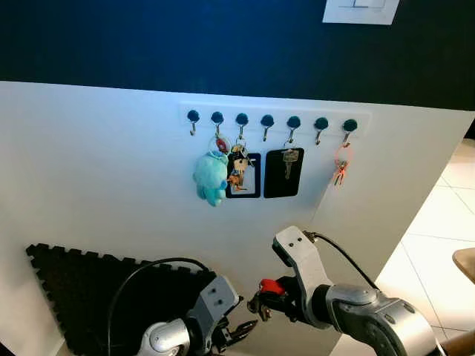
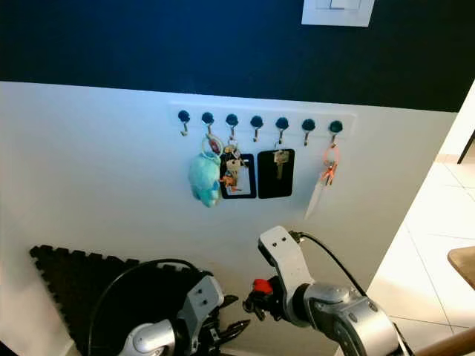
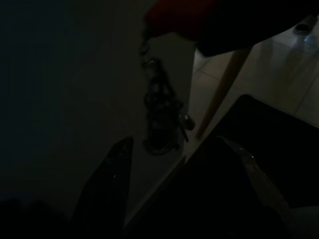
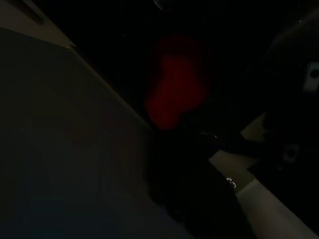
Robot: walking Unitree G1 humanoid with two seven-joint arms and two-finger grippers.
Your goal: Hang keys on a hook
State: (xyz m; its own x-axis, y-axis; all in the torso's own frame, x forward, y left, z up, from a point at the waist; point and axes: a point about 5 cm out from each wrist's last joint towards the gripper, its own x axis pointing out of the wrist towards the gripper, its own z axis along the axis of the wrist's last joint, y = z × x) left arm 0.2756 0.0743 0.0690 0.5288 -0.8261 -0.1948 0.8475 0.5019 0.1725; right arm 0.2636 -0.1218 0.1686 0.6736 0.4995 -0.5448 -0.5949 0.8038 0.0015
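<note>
Our right end effector (image 1: 261, 300) sits low in front of the white wall (image 1: 96, 178), its fingers closed on the keys (image 1: 271, 285), whose red tag shows just above the fingertips; in the left wrist view the keys (image 3: 162, 112) dangle as a dark bunch under that red tag, just ahead of our left end effector's fingers (image 3: 107, 186); our left end effector (image 1: 236, 330) sits just below and to the left of the right one, its two fingers spread apart and holding nothing.

Well above both end effectors we see the hook rail (image 1: 271, 120) with seven dark-capped hooks on the wall; up and slightly left of the right end effector hang a teal plush toy (image 1: 211, 176), a crowded key bunch (image 1: 239, 165) over a black card holder (image 1: 245, 178), and a second black holder (image 1: 284, 173) with a single key; up and to the right hangs an orange clip (image 1: 341, 165) on the last hook.

Left of our left end effector, a black foam mat (image 1: 82, 293) leans at the wall's foot; right of our right end effector lies the tiled floor (image 1: 438, 245); far above, a white switch plate (image 1: 360, 10) sits on the dark upper wall.
</note>
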